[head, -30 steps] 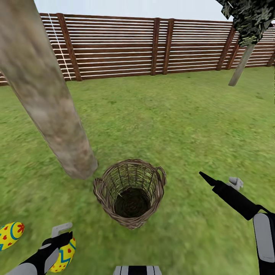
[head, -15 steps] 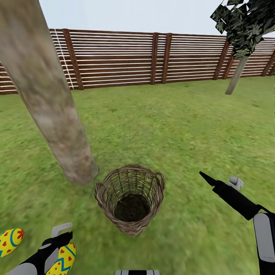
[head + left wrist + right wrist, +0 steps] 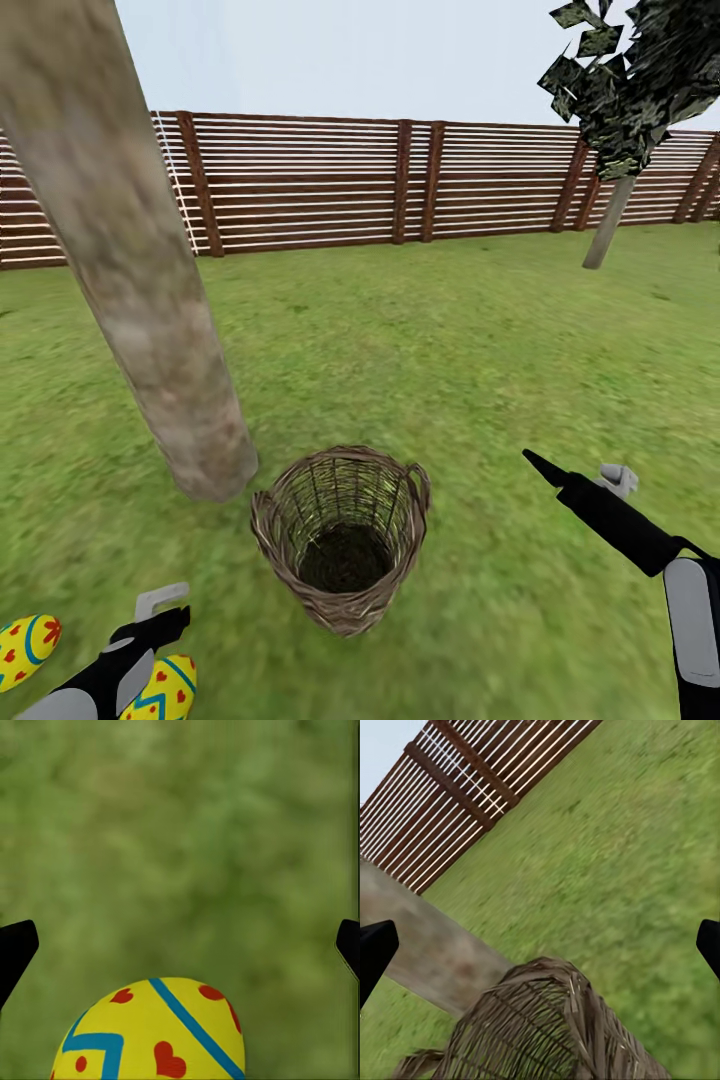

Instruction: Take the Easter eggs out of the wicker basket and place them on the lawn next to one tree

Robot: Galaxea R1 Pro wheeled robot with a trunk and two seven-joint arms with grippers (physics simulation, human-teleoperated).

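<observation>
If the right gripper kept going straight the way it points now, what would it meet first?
Probably the wicker basket: in the right wrist view its rim lies low between the open right gripper fingers, with the tree trunk just past it. Depth is unclear, so it might pass over the rim onto the lawn.

Two Easter eggs show at the lower left of the frame: one (image 3: 27, 650) at the edge, another (image 3: 165, 690) beside it. One wicker basket (image 3: 340, 535) stands centre. Two trees: a thick trunk (image 3: 140, 270) left, a thin-trunked tree (image 3: 610, 210) upper right.

Empty wicker basket (image 3: 342, 535) upright beside tree (image 3: 130, 260); two Easter eggs (image 3: 25, 650) nearby.
</observation>
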